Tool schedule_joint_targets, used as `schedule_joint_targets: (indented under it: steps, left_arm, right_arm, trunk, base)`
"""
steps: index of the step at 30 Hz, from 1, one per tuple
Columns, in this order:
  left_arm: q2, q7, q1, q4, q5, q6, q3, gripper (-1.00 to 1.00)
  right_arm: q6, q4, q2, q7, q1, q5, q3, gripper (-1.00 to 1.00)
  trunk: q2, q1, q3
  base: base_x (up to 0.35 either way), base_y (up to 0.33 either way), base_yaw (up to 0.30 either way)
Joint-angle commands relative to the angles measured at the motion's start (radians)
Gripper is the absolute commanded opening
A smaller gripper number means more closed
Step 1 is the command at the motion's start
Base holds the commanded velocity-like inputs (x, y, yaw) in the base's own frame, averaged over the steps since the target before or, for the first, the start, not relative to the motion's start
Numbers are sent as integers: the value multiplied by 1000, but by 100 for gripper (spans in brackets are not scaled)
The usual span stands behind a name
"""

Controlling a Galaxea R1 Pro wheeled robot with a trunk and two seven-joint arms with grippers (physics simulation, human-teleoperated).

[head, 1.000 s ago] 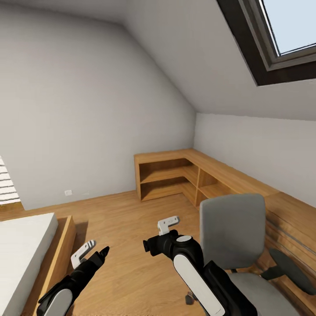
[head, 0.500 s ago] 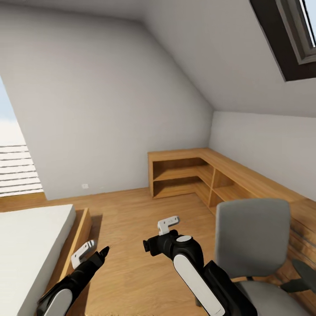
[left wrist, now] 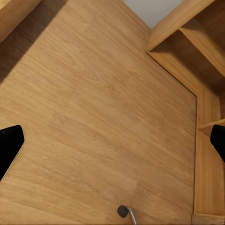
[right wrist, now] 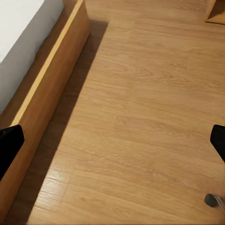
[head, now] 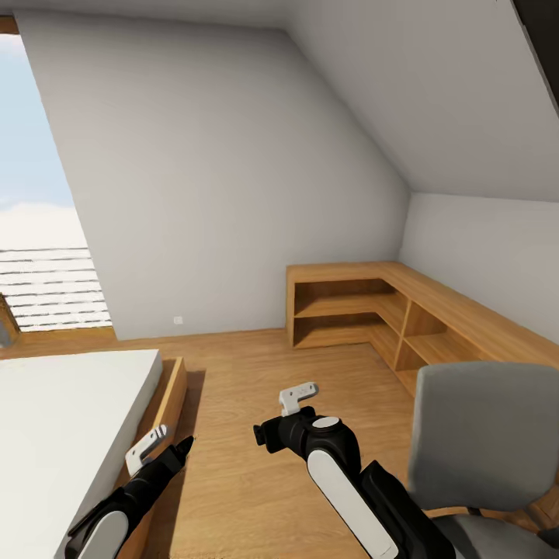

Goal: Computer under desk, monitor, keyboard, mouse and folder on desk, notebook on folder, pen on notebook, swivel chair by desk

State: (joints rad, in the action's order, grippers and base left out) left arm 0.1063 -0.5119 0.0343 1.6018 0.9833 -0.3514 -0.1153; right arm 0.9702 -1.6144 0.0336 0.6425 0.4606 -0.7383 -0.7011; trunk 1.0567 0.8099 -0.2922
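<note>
Bedroom floor [head: 256, 373] ahead; both pincers, left [head: 159, 450] and right [head: 283, 415], apart, empty; swivel chair [head: 481, 442] close right, collision risk when turning.

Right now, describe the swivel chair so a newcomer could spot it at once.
Start at the light-wood corner shelf unit along the far and right walls. In front of its right-hand run, at the head view's lower right just beyond the right gripper, stands the swivel chair. Its grey padded back is the one upholstered thing among bare wood and a white bed.
</note>
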Motion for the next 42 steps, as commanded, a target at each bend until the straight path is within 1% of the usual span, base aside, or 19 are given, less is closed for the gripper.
schedule_joint_targets:
  steps: [1,9,16,23,36,42]
  left_arm:
    - [1,-8,1,1,8,-1,-2,100]
    - [1,-8,1,1,7,-1,-3,100]
    - [1,-8,1,1,6,-1,-3,100]
    - [1,-8,1,1,6,-1,-3,100]
    - [1,-8,1,1,6,0,-3,100]
    - [1,-8,1,1,6,0,-3,100]
  right_arm:
    - [3,-1,0,9,1,-9,0,100]
    - [2,-1,-2,5,1,-8,0,100]
    - [1,-1,-7,3,1,-7,0,100]
    - [1,-1,-4,3,0,-4,1,100]
    - [3,-1,-5,3,0,-4,2,100]
    - [2,-1,-9,2,0,-3,3,100]
  trunk:
    - [1,0,-2]
    - [1,0,-4]
    - [1,0,-4]
    - [1,0,-4]
    - [1,0,-4]
    - [1,0,-4]
  base:
    - [90,158,111]
    - [86,146,55]
    - [21,35,10]
    - [4,7,12]
    - [1,1,197]
    - [2,0,81]
